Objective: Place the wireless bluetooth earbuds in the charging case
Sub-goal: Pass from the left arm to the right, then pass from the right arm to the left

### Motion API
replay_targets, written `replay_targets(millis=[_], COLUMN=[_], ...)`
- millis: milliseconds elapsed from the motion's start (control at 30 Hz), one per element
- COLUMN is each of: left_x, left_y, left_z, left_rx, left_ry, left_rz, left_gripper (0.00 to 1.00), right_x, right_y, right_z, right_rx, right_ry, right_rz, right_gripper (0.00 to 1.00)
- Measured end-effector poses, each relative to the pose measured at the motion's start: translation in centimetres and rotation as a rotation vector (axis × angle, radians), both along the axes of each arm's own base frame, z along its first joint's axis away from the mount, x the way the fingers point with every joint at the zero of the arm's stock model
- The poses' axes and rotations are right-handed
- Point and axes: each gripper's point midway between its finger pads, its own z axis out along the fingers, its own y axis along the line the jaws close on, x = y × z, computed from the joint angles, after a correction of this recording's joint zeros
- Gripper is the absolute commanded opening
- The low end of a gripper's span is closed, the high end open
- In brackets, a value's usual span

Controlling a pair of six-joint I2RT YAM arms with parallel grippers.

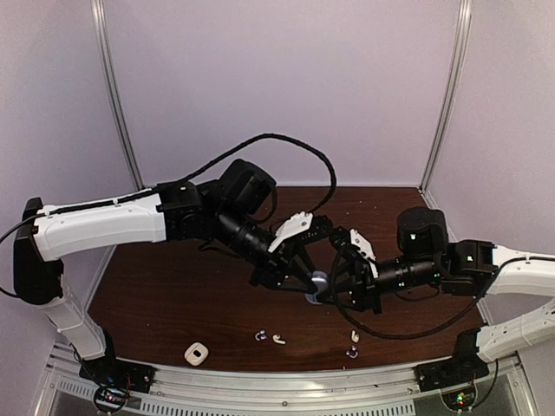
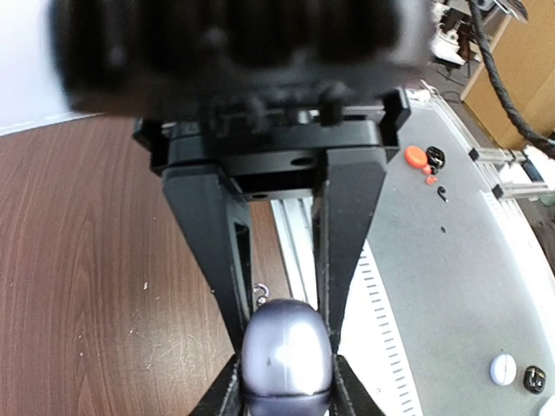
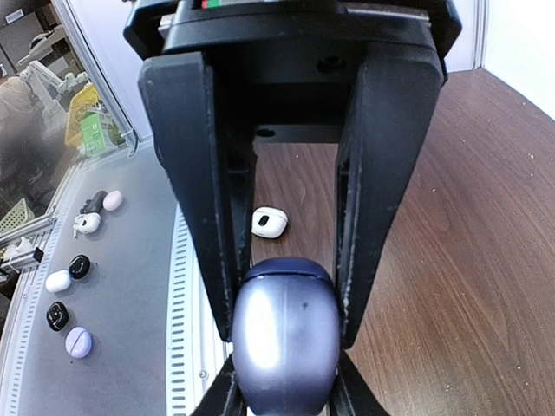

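A glossy dark purple charging case (image 1: 318,284) hangs above the table middle, lid shut, held by my right gripper. My left gripper (image 1: 303,279) is letting go of it; the left wrist view shows the case (image 2: 286,355) between both fingers. My right gripper (image 1: 336,290) is shut on it, as the right wrist view shows (image 3: 286,338). On the table near the front lie a purple earbud (image 1: 260,335), a white earbud (image 1: 278,340), a second white earbud (image 1: 355,335) and a second purple earbud (image 1: 352,351). One earbud (image 2: 259,293) shows below the left fingers.
A white charging case (image 1: 197,353) lies at the front left; it also shows in the right wrist view (image 3: 269,222). The table's front metal rail (image 1: 286,381) runs just beyond the earbuds. Several spare cases (image 3: 69,277) lie on a grey surface off the table.
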Motion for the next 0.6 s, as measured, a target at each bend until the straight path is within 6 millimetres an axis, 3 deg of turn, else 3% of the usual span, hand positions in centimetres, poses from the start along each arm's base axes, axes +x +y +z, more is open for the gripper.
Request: replay_targets(millis=[100, 300, 600], left_x=[0.5, 1.7, 2.4], left_y=[0.4, 2.1, 1.7], left_z=[0.1, -0.4, 3.1], left_rx=[-0.011, -0.023, -0.169], left_ry=[-0.027, -0.07, -0.11], left_rz=[0.037, 0.132, 0.184], left_gripper=[0.51, 0.56, 0.68], right_x=[0.3, 0.5, 0.8], right_y=[0.0, -0.4, -0.4], right_z=[0.7, 3.5, 4.3], right_rx=[0.033, 0.135, 0.166], right_ry=[0.002, -0.025, -0.03], right_rz=[-0.011, -0.027, -0.038], right_gripper=[0.09, 0.07, 0.04])
